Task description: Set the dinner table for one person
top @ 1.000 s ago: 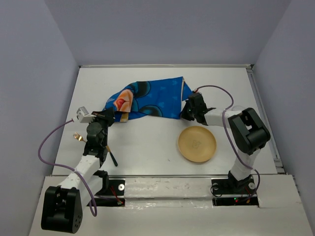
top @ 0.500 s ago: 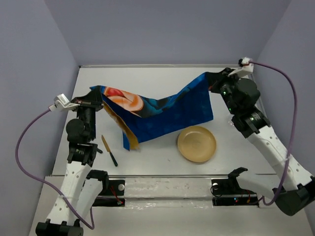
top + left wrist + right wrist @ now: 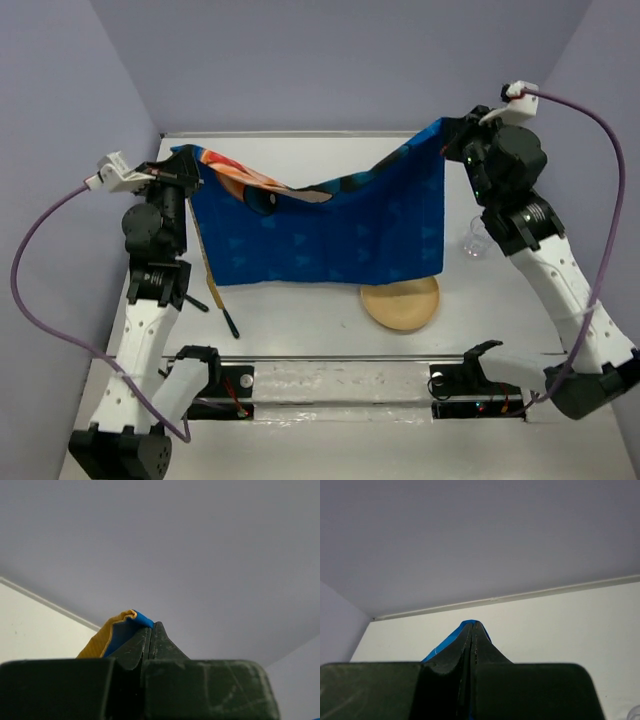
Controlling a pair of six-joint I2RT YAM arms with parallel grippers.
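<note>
Both top corners of the blue cloth mat (image 3: 320, 225) are pinched: left gripper (image 3: 183, 170) clenched on one, right gripper (image 3: 452, 140) on the other. The mat hangs as a sheet, long axis left-right, sagging mid-span. Dinner table (image 3: 300, 310) lies directly below. The hem's right end overlaps the plate (image 3: 400, 303), so lay-down likely needs to clear it.

Both claws have risen off the table (image 3: 300, 325) and drawn wide apart, the left claw (image 3: 184, 162) and the right claw (image 3: 447, 136) each pinching a top corner of the cloth (image 3: 320, 235). A second ago the cloth lay crumpled between them. Now it hangs below them as a spread sheet, its top edge sagging midway. Its bottom edge now covers the plate's (image 3: 400, 308) far rim. The glass (image 3: 478, 241), hidden before by the right arm, shows below the right claw.
</note>
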